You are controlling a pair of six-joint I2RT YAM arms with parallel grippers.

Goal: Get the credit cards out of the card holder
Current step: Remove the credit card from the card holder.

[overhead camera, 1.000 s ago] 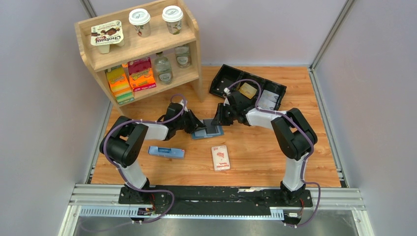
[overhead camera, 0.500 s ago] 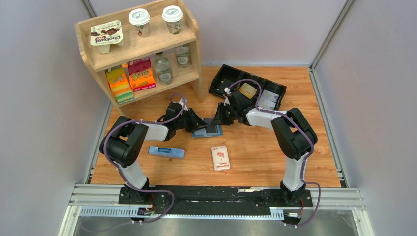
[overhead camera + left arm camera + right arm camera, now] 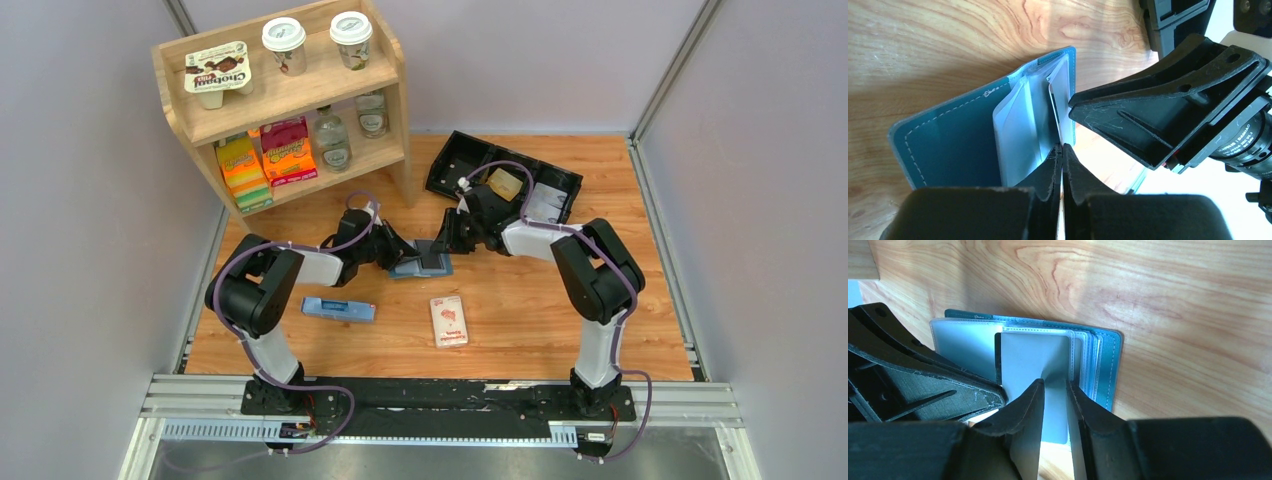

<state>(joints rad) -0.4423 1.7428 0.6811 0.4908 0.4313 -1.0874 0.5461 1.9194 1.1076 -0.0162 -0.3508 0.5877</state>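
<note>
The light blue card holder (image 3: 415, 266) lies open on the table between both grippers. In the left wrist view its teal panel (image 3: 948, 145) and clear sleeves stand fanned. My left gripper (image 3: 403, 252) (image 3: 1062, 148) is shut on a thin edge of the holder's sleeves. My right gripper (image 3: 443, 245) (image 3: 1054, 382) sits over the holder (image 3: 1108, 365) with its jaws a narrow gap apart above a pale grey sheet (image 3: 1033, 355). I cannot tell whether that sheet is a card or a sleeve. A tan-gold card (image 3: 505, 185) lies in the black tray.
The black tray (image 3: 450, 160) stands behind the right arm. A wooden shelf (image 3: 290, 100) with cups, bottles and boxes stands at the back left. A narrow pale blue box (image 3: 338, 309) and a white pack with a red picture (image 3: 449, 320) lie nearer the front.
</note>
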